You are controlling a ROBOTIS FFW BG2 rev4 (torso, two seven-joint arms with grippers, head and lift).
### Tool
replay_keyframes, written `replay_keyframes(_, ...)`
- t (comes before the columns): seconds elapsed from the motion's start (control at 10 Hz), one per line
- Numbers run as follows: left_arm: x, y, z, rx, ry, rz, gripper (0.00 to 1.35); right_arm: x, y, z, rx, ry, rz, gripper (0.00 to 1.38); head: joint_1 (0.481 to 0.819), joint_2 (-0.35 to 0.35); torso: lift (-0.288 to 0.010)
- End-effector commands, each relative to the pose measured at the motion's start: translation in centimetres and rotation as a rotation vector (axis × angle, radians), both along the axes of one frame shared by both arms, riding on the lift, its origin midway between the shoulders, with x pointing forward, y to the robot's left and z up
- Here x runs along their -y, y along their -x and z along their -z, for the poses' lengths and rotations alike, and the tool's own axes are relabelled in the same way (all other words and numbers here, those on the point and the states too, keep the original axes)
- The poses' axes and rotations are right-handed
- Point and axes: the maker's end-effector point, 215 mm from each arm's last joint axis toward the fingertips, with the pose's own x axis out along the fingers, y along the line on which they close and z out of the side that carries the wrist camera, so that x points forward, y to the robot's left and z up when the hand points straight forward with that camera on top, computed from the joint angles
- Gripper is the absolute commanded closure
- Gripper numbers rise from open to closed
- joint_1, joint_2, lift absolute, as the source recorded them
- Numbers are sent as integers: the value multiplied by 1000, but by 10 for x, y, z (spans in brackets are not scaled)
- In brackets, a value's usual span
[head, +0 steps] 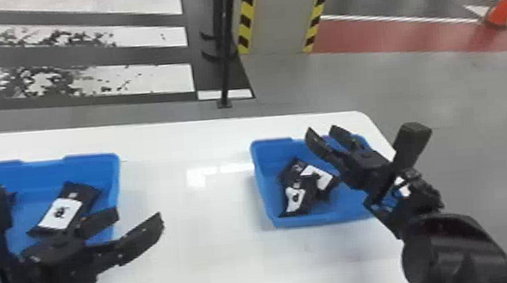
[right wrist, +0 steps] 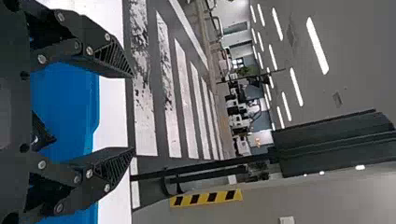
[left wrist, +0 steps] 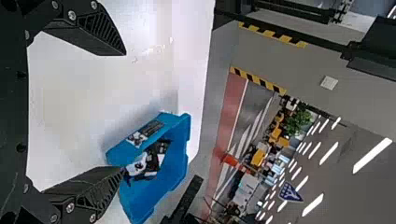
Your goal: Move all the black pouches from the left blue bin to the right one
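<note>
Our left end effector (head: 138, 220) hangs at the near right corner of the left blue bin (head: 112, 176), its fingers spread wide and holding nothing. We see our right end effector (head: 322, 131) above the far part of the right blue bin (head: 264, 162), fingers also apart and empty. A black pouch (head: 61, 212) lies label up in the left bin; more black pouches (head: 306, 191) overlap in the right one, both bins on our white counter (head: 196, 251)
</note>
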Motion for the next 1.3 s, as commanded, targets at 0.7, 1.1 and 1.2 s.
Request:
replay_keyframes(0.7,-177,-78,42,-116,-312,-301,176,-120,158,-59,175,-9,-101,188,695,111,-140)
replay_keyframes(1.1,-194,-101,67,-189,-371,-324,174,-121,168,-50,150,-26,-88,190,695,164,-140)
replay_keyframes(1.2,-190,-110,70,-197,-378,-313,173,-122,167,-47,145,-33,-90,190,695,164,-140)
